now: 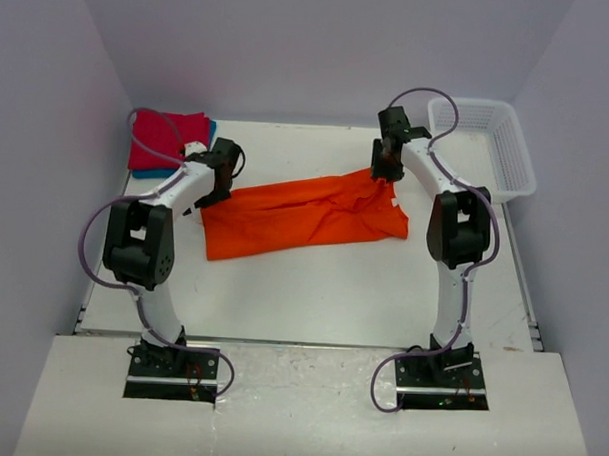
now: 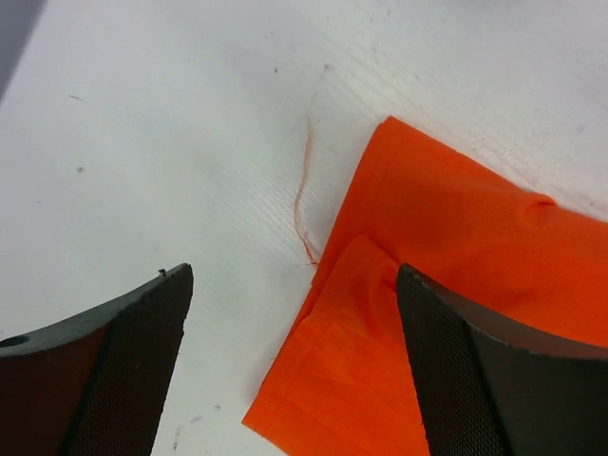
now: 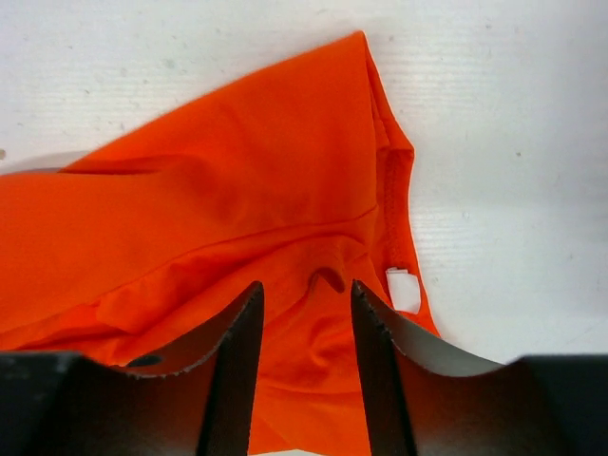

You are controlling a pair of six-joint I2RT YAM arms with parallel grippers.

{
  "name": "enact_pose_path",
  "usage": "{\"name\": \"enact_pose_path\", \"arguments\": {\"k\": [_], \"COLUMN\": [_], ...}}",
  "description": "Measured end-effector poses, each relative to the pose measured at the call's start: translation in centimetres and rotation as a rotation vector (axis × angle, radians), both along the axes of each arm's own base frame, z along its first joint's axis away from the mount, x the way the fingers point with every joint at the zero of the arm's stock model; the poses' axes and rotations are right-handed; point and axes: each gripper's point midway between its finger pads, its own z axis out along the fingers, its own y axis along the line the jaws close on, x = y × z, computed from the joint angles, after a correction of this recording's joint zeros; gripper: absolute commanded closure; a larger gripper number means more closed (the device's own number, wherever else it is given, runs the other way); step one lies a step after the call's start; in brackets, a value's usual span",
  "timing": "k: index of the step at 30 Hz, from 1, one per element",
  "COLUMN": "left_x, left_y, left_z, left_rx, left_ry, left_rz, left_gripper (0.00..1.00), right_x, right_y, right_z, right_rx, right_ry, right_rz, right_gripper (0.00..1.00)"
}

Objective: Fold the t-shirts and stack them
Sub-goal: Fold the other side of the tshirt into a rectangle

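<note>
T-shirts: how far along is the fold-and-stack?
Done: the red t-shirt lies folded on the blue t-shirt at the far left corner. In hand: the orange t-shirt lies mid-table, seemingly folded once lengthwise; the left gripper and right gripper stand open over its ends, gripping nothing. Left: fold it smaller and stack it.

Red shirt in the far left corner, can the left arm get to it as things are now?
Probably yes. The left gripper is open and empty at the end of the orange shirt, and the red shirt lies close behind it with nothing standing between them.
</note>
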Motion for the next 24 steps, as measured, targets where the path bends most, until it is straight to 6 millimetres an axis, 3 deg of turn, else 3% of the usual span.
{"name": "enact_pose_path", "arguments": {"k": [2,6,9,13,15,16,17,18,19,24], "left_x": [0.0,-0.3,-0.5,0.2,0.5,0.5,0.6,0.5,0.4,1.0], "left_y": [0.2,-0.9,-3.9,-8.8,-11.1,-12.1,-12.9,-13.7,-14.3,-17.3], "left_z": [1.9,5.6,7.4,7.7,7.0,6.4,5.9,5.2,4.6,1.5], "left_rx": [0.010,0.022,-0.006,-0.133,-0.224,-0.267,-0.303,-0.333,-0.355,-0.457], "left_ry": [-0.045,-0.134,-0.184,-0.226,-0.238,-0.235,-0.235,-0.223,-0.211,-0.155], "left_rz": [0.003,-0.028,-0.106,-0.262,-0.344,-0.384,-0.419,-0.458,-0.486,-0.594], "left_gripper": [0.12,0.12,0.21,0.34,0.60,0.90,1.00,1.00,1.00,1.00], "right_x": [0.7,1.2,0.6,-1.5,-2.4,-2.9,-3.3,-3.7,-4.1,-6.1], "right_y": [0.3,0.5,0.8,1.7,2.6,3.2,3.7,4.4,5.0,6.9], "right_z": [0.3,1.4,3.1,5.5,6.4,6.7,6.7,6.5,6.3,4.2], "right_rx": [0.006,0.017,0.034,0.070,0.088,0.093,0.095,0.101,0.102,0.108], "right_ry": [-0.022,-0.057,-0.086,-0.111,-0.119,-0.120,-0.117,-0.109,-0.102,-0.039], "right_rz": [0.012,0.029,0.038,0.071,0.098,0.113,0.127,0.145,0.166,0.198], "right_gripper": [0.42,0.28,0.19,0.16,0.23,0.32,0.41,0.86,1.00,1.00]}}
